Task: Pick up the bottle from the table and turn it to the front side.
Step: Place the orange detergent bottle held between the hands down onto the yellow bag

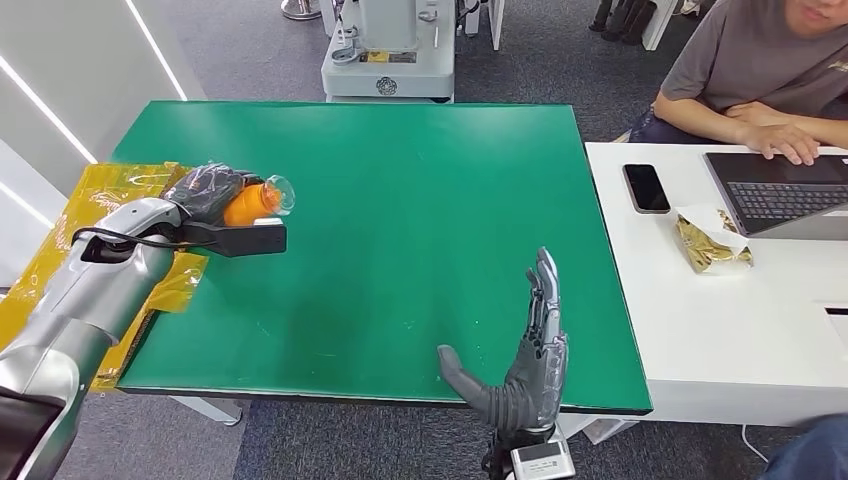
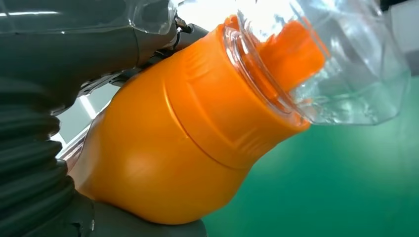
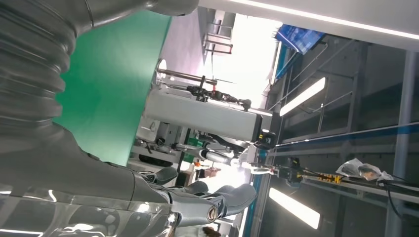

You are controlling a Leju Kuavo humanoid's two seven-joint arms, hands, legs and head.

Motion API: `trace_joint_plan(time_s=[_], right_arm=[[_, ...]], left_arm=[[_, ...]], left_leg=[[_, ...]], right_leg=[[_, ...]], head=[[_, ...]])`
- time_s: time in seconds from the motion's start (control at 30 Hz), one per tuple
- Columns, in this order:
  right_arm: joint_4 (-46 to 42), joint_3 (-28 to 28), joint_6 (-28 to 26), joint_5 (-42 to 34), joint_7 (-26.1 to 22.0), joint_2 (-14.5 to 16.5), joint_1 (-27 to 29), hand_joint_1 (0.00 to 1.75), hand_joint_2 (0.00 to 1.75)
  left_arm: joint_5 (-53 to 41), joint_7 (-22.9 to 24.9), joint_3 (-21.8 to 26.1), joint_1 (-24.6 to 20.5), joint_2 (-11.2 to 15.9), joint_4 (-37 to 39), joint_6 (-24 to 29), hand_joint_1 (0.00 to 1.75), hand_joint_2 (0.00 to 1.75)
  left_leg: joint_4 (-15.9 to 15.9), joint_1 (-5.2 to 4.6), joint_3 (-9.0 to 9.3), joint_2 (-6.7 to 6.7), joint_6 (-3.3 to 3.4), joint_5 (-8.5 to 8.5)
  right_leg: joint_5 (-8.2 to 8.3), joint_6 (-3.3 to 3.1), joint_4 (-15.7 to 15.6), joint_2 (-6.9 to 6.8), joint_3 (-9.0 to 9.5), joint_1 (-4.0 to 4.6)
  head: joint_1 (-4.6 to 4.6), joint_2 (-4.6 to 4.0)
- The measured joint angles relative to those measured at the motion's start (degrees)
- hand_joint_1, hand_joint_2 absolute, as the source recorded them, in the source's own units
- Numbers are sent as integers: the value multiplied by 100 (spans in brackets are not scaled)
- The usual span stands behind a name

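Observation:
My left hand (image 1: 205, 192) grips an orange bottle (image 1: 250, 203) with a clear cap (image 1: 281, 192), held above the left part of the green table (image 1: 420, 190), cap pointing right. Close up, the orange bottle (image 2: 183, 133) lies against the grey hand (image 2: 44, 128), and its clear cap (image 2: 341, 64) covers an orange neck. My right hand (image 1: 530, 350) stands upright over the table's near edge, fingers straight and spread from the thumb, holding nothing. The right hand's dark fingers (image 3: 207, 202) show against the room beyond.
A box covered in yellow tape (image 1: 110, 190) lies at the table's left edge under my left arm. To the right stands a white desk (image 1: 720, 330) with a phone (image 1: 646, 187), a snack packet (image 1: 712, 240) and a laptop (image 1: 780, 190) used by a seated person (image 1: 760, 70). A grey machine (image 1: 390, 50) stands behind the table.

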Motion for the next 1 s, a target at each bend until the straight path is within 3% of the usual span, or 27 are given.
trace_joint_plan(time_s=[0.43, 1.0], right_arm=[[-70, -9, 1, 102, 110, 0, 57, 0, 175], [-481, -42, 2, 480, 16, -3, 331, 0, 175]], left_arm=[[-218, 476, -458, -118, 138, 809, 91, 175, 175], [-406, 756, -552, 441, 306, 1220, 957, 175, 175]], left_leg=[[-3, 1, -1, 0, -1, 0], [-6, 1, 0, 2, -6, -3]], right_leg=[[-1, -1, 2, 1, -1, 0], [-3, -3, 1, 2, -1, 0]], head=[[-1, 0], [0, 0]])
